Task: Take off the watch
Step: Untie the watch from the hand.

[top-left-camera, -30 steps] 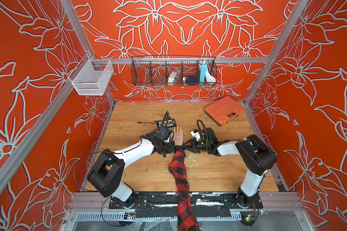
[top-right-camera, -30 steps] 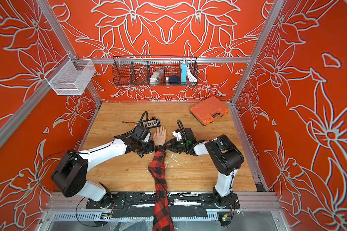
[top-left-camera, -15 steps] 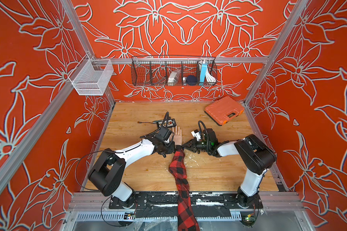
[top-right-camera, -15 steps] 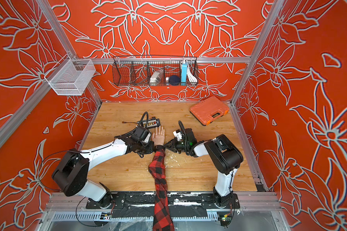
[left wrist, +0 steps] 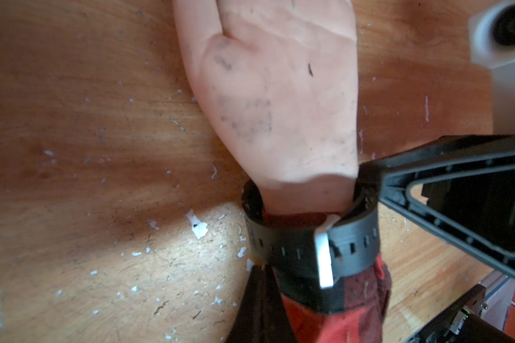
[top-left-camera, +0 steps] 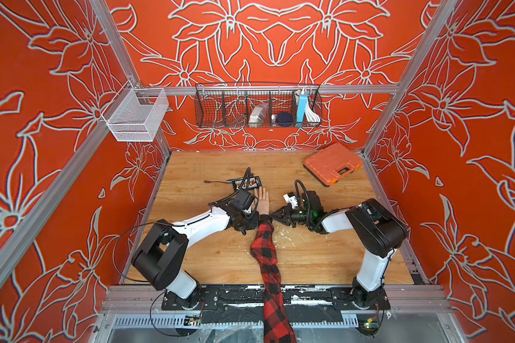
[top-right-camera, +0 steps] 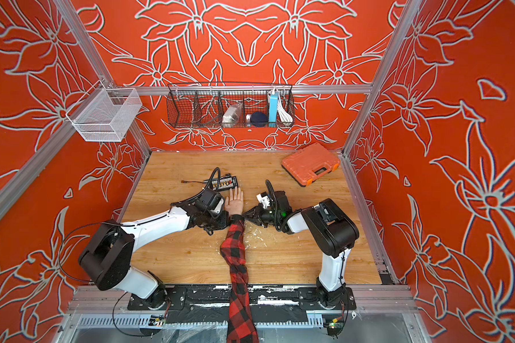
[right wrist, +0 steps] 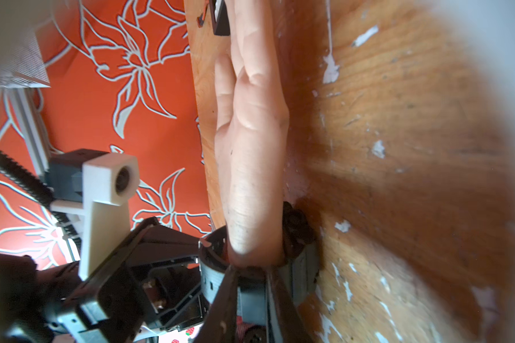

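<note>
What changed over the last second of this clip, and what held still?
The right gripper closed on the watch strap at the wrist. The left gripper stayed shut at the strap's other side; the hand, sleeve and orange case did not move.

Left claw (top-left-camera: 255, 221) and right claw (top-left-camera: 272, 217) flank the watch (left wrist: 295, 252); board (top-left-camera: 247, 184) lies past the hand (top-left-camera: 263, 202).

Wooden table (top-left-camera: 220, 255): case (top-left-camera: 332, 163), board (top-left-camera: 249, 182), arm (top-left-camera: 265, 246)

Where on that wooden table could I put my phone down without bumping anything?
Bare wood lies between the plaid sleeve and the right arm, and along the back between the black board and orange case. The middle is crowded: left gripper and right gripper meet at the watch.
</note>
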Motion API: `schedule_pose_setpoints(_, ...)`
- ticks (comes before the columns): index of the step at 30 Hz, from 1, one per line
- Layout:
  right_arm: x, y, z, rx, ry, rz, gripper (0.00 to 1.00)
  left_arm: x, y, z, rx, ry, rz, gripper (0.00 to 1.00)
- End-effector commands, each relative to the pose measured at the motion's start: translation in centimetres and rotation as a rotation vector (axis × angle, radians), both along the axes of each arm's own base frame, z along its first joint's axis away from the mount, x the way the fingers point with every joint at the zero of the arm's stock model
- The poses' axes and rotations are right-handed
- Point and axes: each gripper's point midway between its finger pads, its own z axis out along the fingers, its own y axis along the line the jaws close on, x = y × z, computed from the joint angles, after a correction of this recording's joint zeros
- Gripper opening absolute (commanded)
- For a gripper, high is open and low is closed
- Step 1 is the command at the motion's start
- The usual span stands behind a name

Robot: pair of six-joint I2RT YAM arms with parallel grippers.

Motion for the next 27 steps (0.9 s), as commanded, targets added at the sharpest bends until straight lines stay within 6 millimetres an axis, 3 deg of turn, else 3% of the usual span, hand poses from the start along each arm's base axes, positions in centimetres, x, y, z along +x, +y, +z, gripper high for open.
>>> schedule_pose_setpoints(1, 0.1, 0.7, 2.1, 0.11, -0.002, 0.007, 0.2, -0.1, 0.2, -0.9, 0.001, 0.019, 0.008, 0.05)
schedule_pose_setpoints(10, 0.5, 1.3, 3.4, 0.258, 0.024, -0.001, 0.26, 0.1, -0.2, -1.3, -0.009, 0.023, 0.0, 0.04)
schedule_pose_setpoints(20, 0.0, 1.5, 3.2, 0.237, 0.017, 0.029, 0.29, 0.5, -0.6, -1.1, -0.023, -0.009, -0.021, 0.09)
schedule_pose_setpoints(27, -0.1, 1.5, 3.0, 0.157, -0.006, 0.054, 0.29, 0.2, 1.6, 3.2, 0.065, -0.129, -0.073, 0.22)
